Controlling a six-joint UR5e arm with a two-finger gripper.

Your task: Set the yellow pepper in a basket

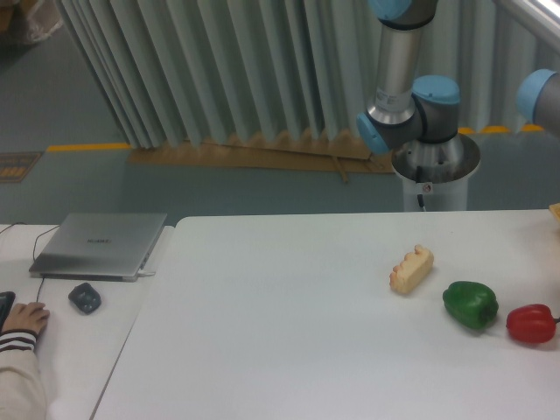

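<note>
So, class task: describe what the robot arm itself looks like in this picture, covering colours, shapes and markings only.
The arm is built from smooth silver-grey metal tubes joined by rounded grey joints with light blue caps. It rises from a round grey base carrying a small red-and-white sticker. Another blue-capped joint shows at the right edge. The pincer is out of view.
</note>
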